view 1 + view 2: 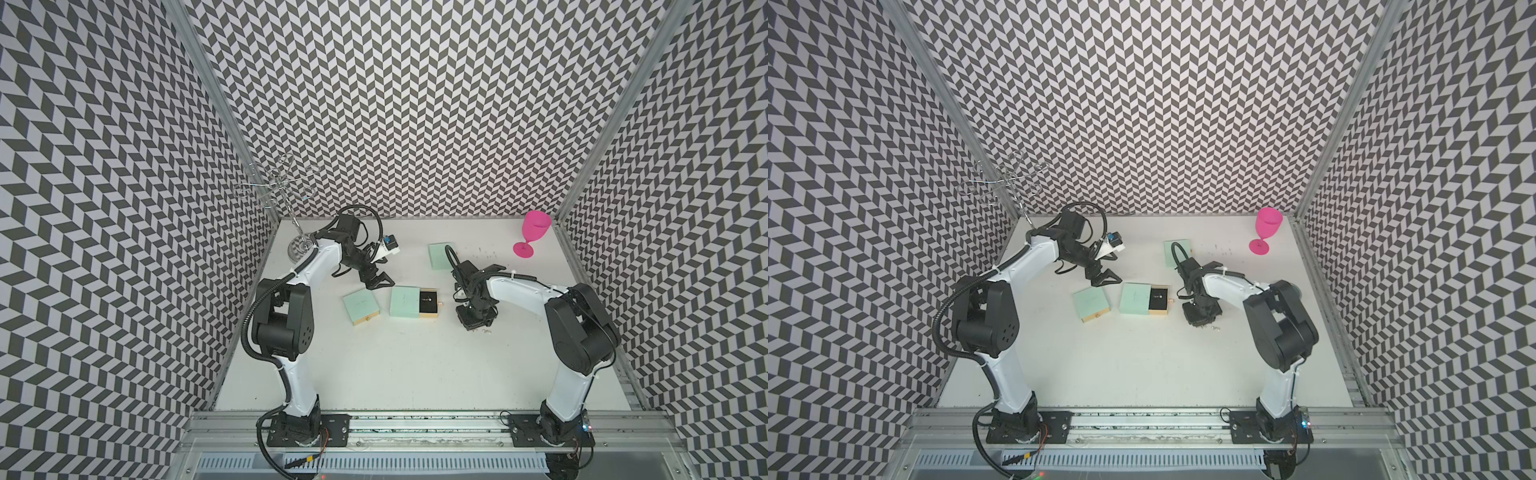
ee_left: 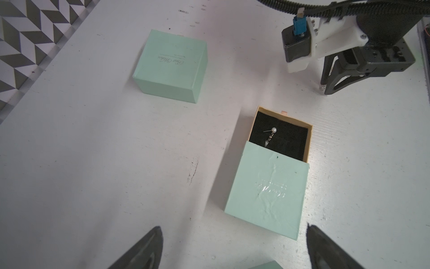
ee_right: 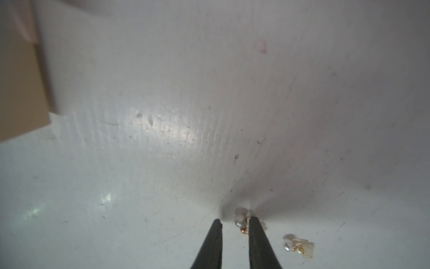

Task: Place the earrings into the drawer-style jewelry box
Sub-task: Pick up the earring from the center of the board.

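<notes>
The drawer-style jewelry box [image 1: 404,302] is mint green, and its tan drawer [image 2: 308,139] is pulled out towards the right arm. One pearl earring [image 2: 271,134] lies on the drawer's black pad. My left gripper [image 2: 233,228] hovers open and empty just behind the box, also seen in a top view [image 1: 380,282]. My right gripper [image 3: 235,220] points down at the table right of the drawer. Its jaws are narrowly apart around a pearl earring [image 3: 239,223] that rests against one finger. A second earring [image 3: 295,246] lies beside it. Those earrings [image 1: 485,331] glint in both top views.
A second mint box [image 1: 360,306] sits left of the open one, and a third [image 1: 441,255] stands behind the right arm. A pink goblet [image 1: 534,232] is at the back right. A wire stand [image 1: 286,187] rises at the back left. Patterned walls enclose the table.
</notes>
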`<state>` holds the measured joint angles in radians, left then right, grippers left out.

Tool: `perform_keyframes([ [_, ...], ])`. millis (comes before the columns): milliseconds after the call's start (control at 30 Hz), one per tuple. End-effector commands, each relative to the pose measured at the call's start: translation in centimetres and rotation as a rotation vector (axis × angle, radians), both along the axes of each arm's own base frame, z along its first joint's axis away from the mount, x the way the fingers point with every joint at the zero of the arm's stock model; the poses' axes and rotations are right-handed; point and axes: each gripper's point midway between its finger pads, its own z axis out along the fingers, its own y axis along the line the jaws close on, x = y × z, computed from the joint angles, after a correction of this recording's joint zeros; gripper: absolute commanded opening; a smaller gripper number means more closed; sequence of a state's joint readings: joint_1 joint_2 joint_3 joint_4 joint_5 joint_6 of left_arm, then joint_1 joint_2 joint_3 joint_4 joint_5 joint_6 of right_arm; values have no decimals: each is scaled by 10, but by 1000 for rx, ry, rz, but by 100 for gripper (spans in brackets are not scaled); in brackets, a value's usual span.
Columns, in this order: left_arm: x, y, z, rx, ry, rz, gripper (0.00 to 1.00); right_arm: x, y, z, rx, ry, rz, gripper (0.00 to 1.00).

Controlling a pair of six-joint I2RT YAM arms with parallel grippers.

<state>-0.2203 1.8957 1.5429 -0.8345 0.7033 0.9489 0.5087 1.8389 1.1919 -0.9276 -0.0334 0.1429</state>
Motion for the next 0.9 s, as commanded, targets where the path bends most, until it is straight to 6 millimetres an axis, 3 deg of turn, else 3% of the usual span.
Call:
perform_keyframes([
  [0,-4,-1,10,-11,-19,-19,97,3,-3,-1,-33,-13,2,22],
  [533,-4,-1,12,-13,-22,-21,97,-1,2,-14,-45,21,33,19],
  [867,-2,-1,14,-13,-27,-22,97,2,2,-19,-56,25,44,10],
])
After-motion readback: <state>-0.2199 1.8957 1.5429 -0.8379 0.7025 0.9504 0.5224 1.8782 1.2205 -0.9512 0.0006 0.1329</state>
